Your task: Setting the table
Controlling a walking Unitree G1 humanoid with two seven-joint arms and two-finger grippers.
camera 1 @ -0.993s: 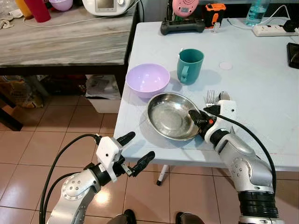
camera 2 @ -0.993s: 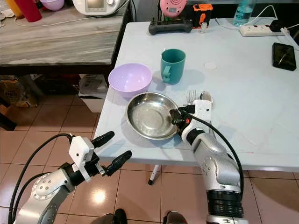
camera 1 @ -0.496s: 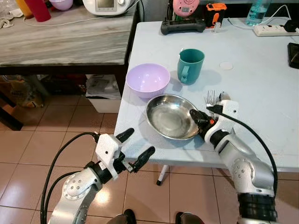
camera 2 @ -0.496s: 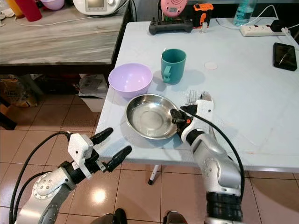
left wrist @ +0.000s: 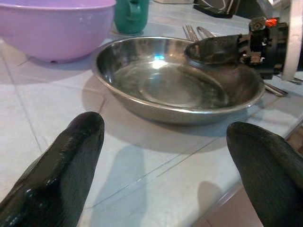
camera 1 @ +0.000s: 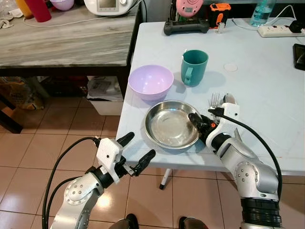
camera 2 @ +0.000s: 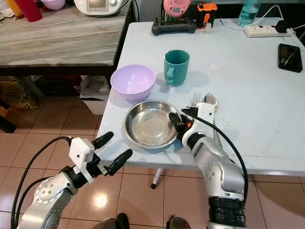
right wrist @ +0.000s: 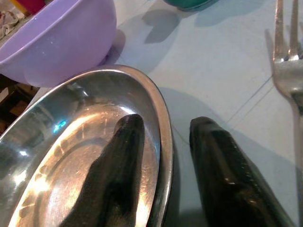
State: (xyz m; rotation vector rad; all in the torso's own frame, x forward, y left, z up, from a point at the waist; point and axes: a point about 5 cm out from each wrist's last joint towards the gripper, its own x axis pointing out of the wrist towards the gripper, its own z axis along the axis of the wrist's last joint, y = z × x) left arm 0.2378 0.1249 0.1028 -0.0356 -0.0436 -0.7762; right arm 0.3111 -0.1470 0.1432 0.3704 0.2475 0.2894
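Note:
A shallow steel bowl (camera 1: 169, 125) sits near the front left corner of the white table (camera 1: 257, 81). My right gripper (camera 1: 196, 120) is open astride its right rim, one finger inside (right wrist: 118, 161) and the other outside (right wrist: 222, 161). Just behind the steel bowl stand a purple bowl (camera 1: 150, 80) and a teal mug (camera 1: 194, 67). A fork (camera 1: 214, 99) and a spoon (camera 1: 228, 98) lie beside my right wrist. My left gripper (camera 1: 141, 145) is open just in front of the table's front edge, its fingers pointing at the steel bowl (left wrist: 180, 80).
A marble-topped counter (camera 1: 62, 43) with appliances stands to the left, with boxes under it. At the table's back are a black controller (camera 1: 186, 26), a water bottle (camera 1: 261, 12), a power strip (camera 1: 279, 29) and a phone (camera 1: 299, 55). Tiled floor lies below.
The steel bowl has slid left, toward the table's front left corner, with my right gripper on its rim. My left gripper has barely shifted.

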